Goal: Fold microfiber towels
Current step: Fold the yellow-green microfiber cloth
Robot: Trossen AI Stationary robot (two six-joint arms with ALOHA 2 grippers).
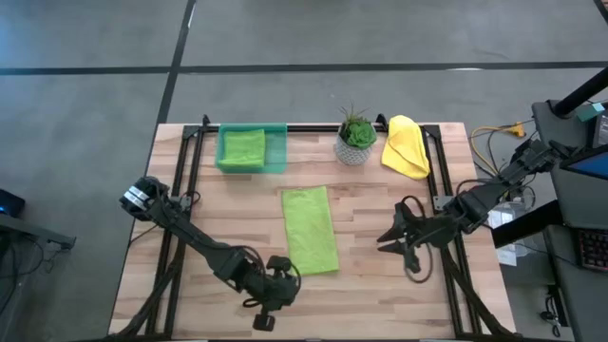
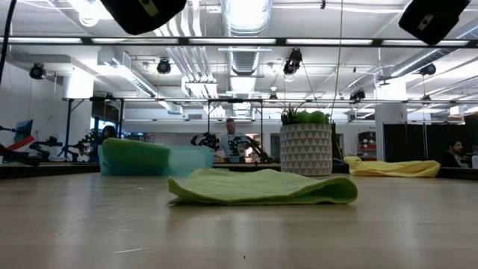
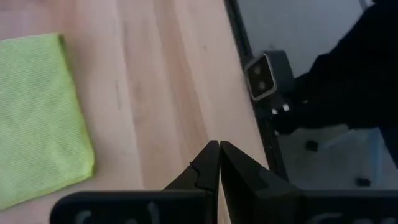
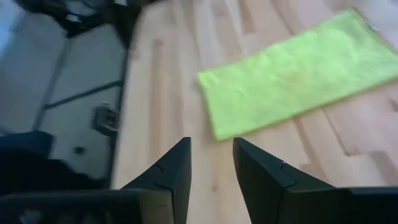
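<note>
A lime green microfiber towel [image 1: 311,231], folded into a long strip, lies flat on the wooden table's middle [image 2: 261,187]; its fold shows in the low view. My left gripper [image 1: 264,318] is shut and hovers near the table's front edge, left of the towel's near end [image 3: 37,118]. Its fingertips [image 3: 219,144] point at bare wood. My right gripper [image 1: 384,240] stands open to the right of the towel, pointing toward it with nothing between its fingers [image 4: 211,142]. The towel lies ahead of it [image 4: 292,71].
A see-through green tray [image 1: 277,152] at the far left holds another lime green towel [image 1: 242,148]. A small potted plant [image 1: 355,136] stands at the far middle, and a crumpled yellow towel [image 1: 407,145] lies right of it. A small camera [image 3: 267,74] sits at the front edge.
</note>
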